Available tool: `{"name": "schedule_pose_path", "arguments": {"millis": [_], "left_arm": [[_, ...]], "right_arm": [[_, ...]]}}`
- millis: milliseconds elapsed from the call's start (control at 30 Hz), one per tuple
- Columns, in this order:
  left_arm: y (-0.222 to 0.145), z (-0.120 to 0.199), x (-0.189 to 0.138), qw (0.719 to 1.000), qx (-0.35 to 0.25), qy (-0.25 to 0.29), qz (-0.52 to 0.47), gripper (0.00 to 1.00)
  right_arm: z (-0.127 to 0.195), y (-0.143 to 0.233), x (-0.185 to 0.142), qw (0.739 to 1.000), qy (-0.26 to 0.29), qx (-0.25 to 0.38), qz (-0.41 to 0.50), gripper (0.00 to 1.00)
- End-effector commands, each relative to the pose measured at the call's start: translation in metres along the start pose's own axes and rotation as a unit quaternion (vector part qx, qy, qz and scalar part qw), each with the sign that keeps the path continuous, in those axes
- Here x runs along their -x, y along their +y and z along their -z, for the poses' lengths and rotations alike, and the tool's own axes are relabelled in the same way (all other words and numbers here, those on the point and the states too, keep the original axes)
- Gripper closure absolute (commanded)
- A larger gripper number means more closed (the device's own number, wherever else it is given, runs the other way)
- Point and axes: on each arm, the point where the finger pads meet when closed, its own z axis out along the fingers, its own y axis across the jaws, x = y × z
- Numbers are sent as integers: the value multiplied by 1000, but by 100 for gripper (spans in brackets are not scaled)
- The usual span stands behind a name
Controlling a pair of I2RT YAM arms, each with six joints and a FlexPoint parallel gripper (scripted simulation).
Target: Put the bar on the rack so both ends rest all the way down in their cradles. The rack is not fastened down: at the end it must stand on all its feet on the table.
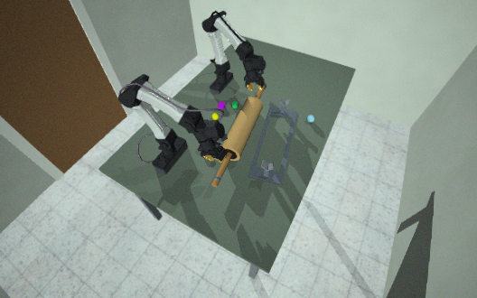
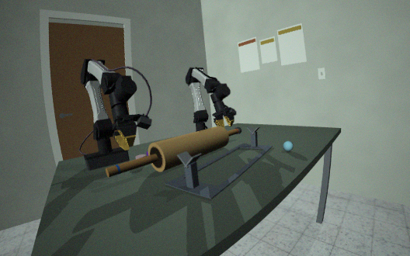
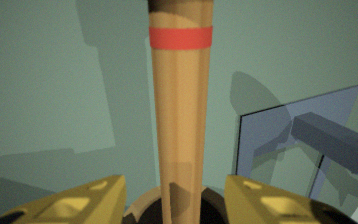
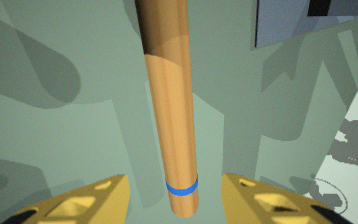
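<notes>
The bar, a wooden rod with a thick tan roller (image 1: 244, 126) (image 2: 190, 147), lies on the table beside the rack. Its rod shows in the left wrist view (image 3: 180, 100) with a red band and in the right wrist view (image 4: 172, 110) with a blue band. The grey rack (image 2: 210, 190) stands flat, with V cradles at its near end (image 2: 190, 159) and far end (image 2: 253, 131). My left gripper (image 1: 256, 87) (image 3: 175, 184) is open above the red-banded rod end, fingers either side in its wrist view. My right gripper (image 1: 213, 157) (image 4: 175, 182) is open above the blue-banded end, likewise astride it.
A light blue ball (image 1: 311, 118) (image 2: 287, 146) lies beyond the rack, on the side away from the bar. Magenta (image 1: 221, 105), green (image 1: 235, 105) and yellow (image 1: 215, 116) balls lie on the arms' side of the bar. A pink object (image 2: 141, 157) is partly hidden behind the roller.
</notes>
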Motion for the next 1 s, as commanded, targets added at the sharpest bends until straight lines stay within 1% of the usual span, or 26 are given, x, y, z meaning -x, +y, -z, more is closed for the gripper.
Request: {"name": "schedule_pose_path", "arguments": {"millis": [0, 233, 433, 967], "left_arm": [[3, -7, 1, 1000, 3, -9, 4, 50], [3, -7, 1, 1000, 3, -9, 4, 50], [-1, -8, 2, 1000, -5, -11, 9, 50], [-2, -30, 4, 1000, -3, -8, 6, 50]], "right_arm": [[-18, -4, 4, 999, -29, 3, 44, 50], [-29, 3, -1, 998, -23, 28, 42, 50], [-31, 0, 2, 998, -28, 22, 47, 50], [-53, -1, 4, 998, -24, 22, 45, 50]]}}
